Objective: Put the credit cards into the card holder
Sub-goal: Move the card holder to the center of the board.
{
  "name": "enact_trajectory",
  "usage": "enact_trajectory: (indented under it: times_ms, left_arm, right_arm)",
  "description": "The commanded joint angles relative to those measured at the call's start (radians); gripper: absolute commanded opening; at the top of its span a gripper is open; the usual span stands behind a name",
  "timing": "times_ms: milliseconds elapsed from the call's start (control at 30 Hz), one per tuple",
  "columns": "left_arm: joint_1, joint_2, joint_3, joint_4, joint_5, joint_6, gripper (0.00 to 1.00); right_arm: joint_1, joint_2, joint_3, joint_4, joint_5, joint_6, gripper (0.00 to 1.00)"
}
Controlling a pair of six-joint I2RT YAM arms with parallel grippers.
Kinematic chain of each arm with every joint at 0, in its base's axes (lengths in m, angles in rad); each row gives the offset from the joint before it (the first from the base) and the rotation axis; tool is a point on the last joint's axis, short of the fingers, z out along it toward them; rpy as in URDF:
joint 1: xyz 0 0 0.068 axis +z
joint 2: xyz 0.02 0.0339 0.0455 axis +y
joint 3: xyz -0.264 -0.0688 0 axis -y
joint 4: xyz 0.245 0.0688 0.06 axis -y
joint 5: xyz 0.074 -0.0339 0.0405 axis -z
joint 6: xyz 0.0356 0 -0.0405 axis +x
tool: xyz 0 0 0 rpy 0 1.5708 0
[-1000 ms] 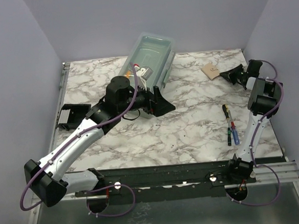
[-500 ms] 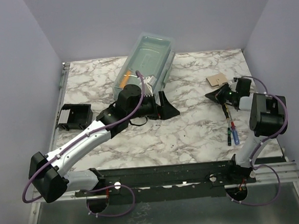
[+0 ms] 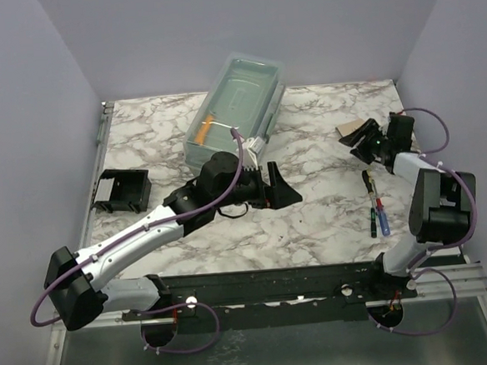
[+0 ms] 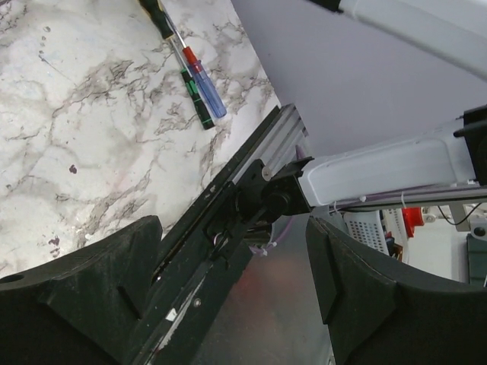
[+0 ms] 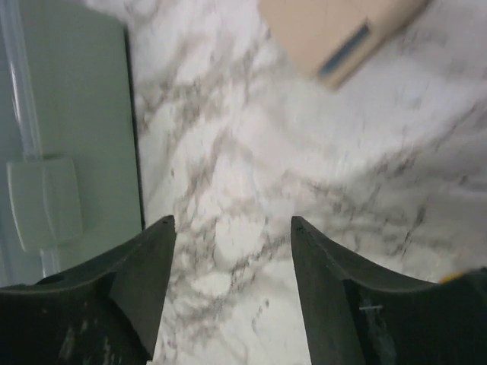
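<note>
The card holder (image 3: 124, 190), a small black open rack, stands at the table's far left edge, close to my left arm. No credit cards show in any view. My left gripper (image 3: 282, 189) hangs over the middle of the table. In its wrist view, my left gripper (image 4: 236, 293) is open and empty, facing the table's near right edge. My right gripper (image 3: 363, 140) sits at the back right, just in front of a small tan square pad (image 3: 349, 129). Seen from the right wrist, my right gripper (image 5: 232, 262) is open over bare marble, with the tan pad (image 5: 335, 30) ahead of it.
A large clear lidded box (image 3: 239, 97) with an orange item inside lies at the back centre, and its edge (image 5: 68, 152) shows left of the right fingers. Several screwdrivers (image 3: 376, 207) lie at the right, also in the left wrist view. A metal rail (image 4: 259, 152) runs along the near edge.
My right gripper has opened; it swung left and nearer, then back toward the tan pad. My left gripper has moved right and nearer, away from the clear box, staying open.
</note>
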Motion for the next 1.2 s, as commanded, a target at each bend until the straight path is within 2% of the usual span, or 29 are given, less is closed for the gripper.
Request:
enact_trajectory:
  times_ms: [0,133,200,267,400,600,733,833,1033,1167]
  left_arm:
    - [-0.009,-0.064,-0.052,0.016,-0.061,-0.014,0.83]
    - [-0.009,-0.091,-0.064,0.006,-0.064,0.0,0.83]
    - [-0.009,-0.099,-0.063,-0.006,-0.067,0.01,0.84]
    - [-0.009,-0.104,-0.062,-0.019,-0.068,0.02,0.84]
    - [-0.009,-0.114,-0.069,-0.036,-0.072,0.039,0.84]
    - [-0.009,-0.123,-0.054,-0.062,-0.067,0.069,0.84]
    - [-0.01,-0.133,-0.058,-0.066,-0.078,0.068,0.84]
    - [-0.01,-0.14,-0.061,-0.07,-0.086,0.068,0.84]
    - [-0.009,-0.136,-0.049,-0.085,-0.09,0.077,0.84]
    - [-0.009,-0.121,-0.047,-0.084,-0.087,0.051,0.84]
  right_arm:
    - [-0.039,0.105,0.148,-0.071,0.167,-0.026,0.71]
    - [-0.066,0.265,0.356,-0.162,0.188,-0.002,0.85]
    - [-0.069,0.344,0.457,-0.228,0.213,0.03,0.87]
    - [-0.069,0.393,0.531,-0.274,0.25,0.066,0.87]
    - [-0.069,0.43,0.569,-0.271,0.312,0.111,0.85]
    - [-0.071,0.485,0.599,-0.233,0.322,0.105,0.76]
    - [-0.071,0.523,0.615,-0.203,0.309,0.102,0.74]
    - [-0.071,0.546,0.629,-0.199,0.296,0.083,0.64]
    - [-0.071,0.579,0.629,-0.166,0.2,-0.017,0.22]
    - [-0.063,0.57,0.597,-0.158,0.132,-0.102,0.05]
